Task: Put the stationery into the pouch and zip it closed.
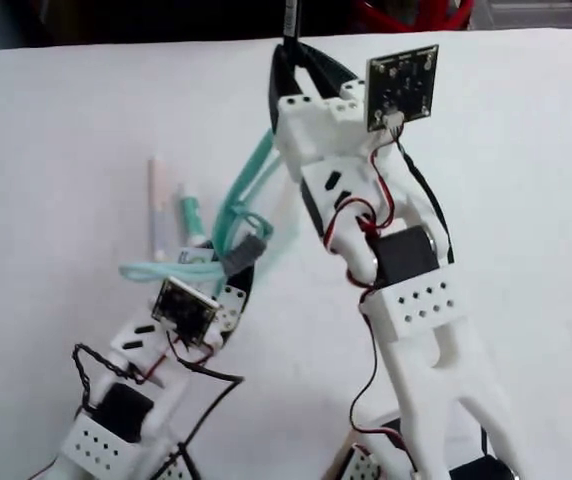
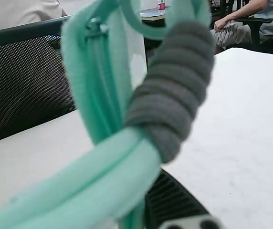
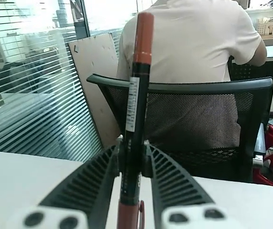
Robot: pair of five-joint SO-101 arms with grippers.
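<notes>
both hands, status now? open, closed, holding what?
Left hand: closed on the mint pouch.
Right hand: closed on a red-brown pen.

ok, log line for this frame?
left hand: shut on pouch | right hand: shut on red pen, upright | white pen, green marker: loose on table beside pouch

The high view is bright and even: the white bench (image 1: 526, 150) is nearly washed out, with only faint, soft shadows beside the arm (image 1: 406, 290). In the right wrist view, daylight glares through the blinds (image 3: 26, 81), probably the main source. In the left wrist view, the bench glares white behind the pouch (image 2: 103, 167).
</notes>
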